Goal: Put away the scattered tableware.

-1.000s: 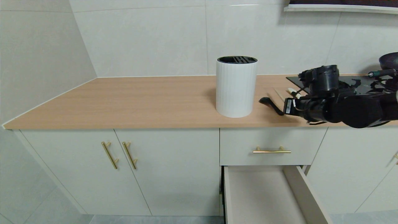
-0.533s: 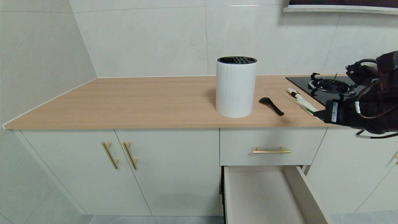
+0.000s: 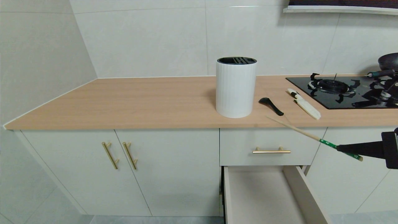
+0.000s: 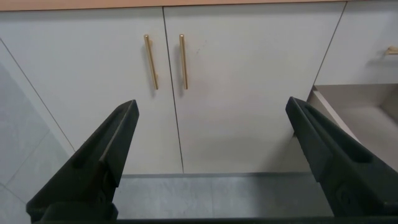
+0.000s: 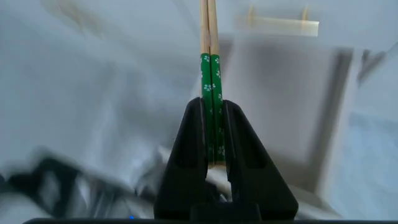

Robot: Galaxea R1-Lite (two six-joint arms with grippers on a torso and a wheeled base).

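nearest: lower drawer pulled open, smooth pale box, flat sides, matte finish

right gripper hangs in front of the cabinet face, below table level and above and to the right of the open drawer; its jaws are clamped on the chopsticks, pinching them at the green patterned end; in the wrist view the two sticks lie tight side by side between the black jaws of the gripper; thin, straight, pale wood, tips slanting up toward the table edge

left gripper low, facing the cabinet doors; jaws wide apart, holding nothing; doors flat off-white with slim brass bar handles

table: warm wood-grain top, matte, straight front edge

on it, right of centre: black spoon, glossy, small rounded bowl, short handle; just beyond, well apart from it, a knife, cream-white and long, looks sheathed, cannot be sure

holder: upright white cylinder, ribbed wall, black slotted top, left of the spoon

stove: black glass, iron pan supports, far right; glossy pale tiled wall behind

progress, judged: early; chopsticks lifted but not stowed; spoon and knife untouched on the table; two pieces plus the one in hand left; whether drawer or holder is the target, cannot tell
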